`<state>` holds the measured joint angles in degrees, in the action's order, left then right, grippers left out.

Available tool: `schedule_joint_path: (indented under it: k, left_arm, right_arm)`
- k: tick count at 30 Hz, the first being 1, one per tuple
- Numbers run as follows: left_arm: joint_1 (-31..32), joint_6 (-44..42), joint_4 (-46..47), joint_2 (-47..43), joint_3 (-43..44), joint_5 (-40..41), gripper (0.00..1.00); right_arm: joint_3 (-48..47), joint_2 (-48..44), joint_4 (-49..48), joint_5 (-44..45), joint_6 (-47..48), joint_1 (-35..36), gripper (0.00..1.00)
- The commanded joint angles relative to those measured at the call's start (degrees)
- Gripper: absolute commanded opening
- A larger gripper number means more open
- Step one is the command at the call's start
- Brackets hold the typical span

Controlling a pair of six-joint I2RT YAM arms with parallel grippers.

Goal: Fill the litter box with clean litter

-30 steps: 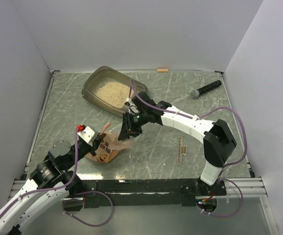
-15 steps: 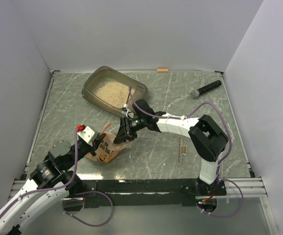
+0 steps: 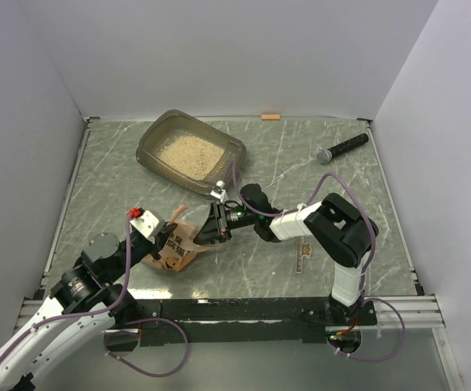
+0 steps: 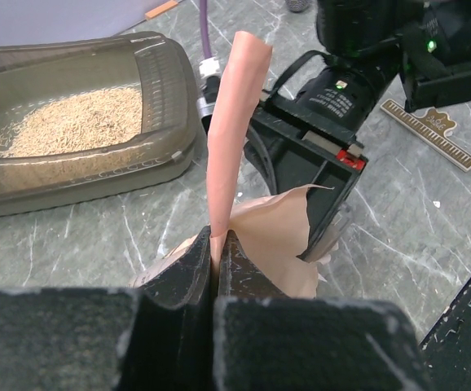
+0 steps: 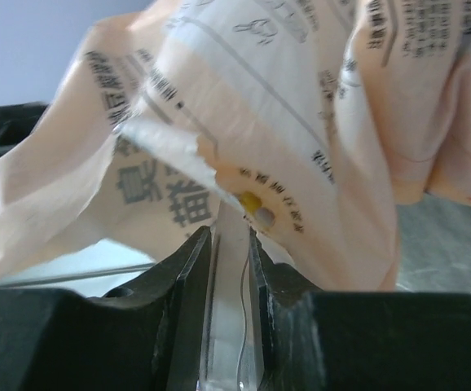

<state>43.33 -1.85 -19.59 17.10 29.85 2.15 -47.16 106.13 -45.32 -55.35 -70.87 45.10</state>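
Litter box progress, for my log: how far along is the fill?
Done: litter covers part of the litter box floor. In hand: left gripper and right gripper are both shut on the torn pouch, apart from the box. Left: pouring whatever the pouch holds; how much cannot be seen.

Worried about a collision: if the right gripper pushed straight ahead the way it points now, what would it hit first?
The litter pouch, which the right gripper is pinching. Behind it, probably the left gripper, though depth is unclear.
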Motion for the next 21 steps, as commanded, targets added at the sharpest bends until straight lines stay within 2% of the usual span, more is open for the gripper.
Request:
schedule_joint_path:
  k: [1,17,21]
  left_arm:
    - [0.26,1.41,5.53,0.04,0.65,-1.01,0.01]
    - [0.26,1.14,5.97,1.0,0.39,-1.54,0.01]
    - [0.18,1.14,5.97,1.44,0.3,-1.1,0.01]
  right_arm:
    - [3.56,1.36,-20.59,-3.45,-7.7,-0.36,0.0]
    - [13.23,2.15,-47.03,-3.36,-18.68,-5.64,0.0]
    - [14.81,1.72,-48.37,-3.97,-19.04,-7.13,0.0]
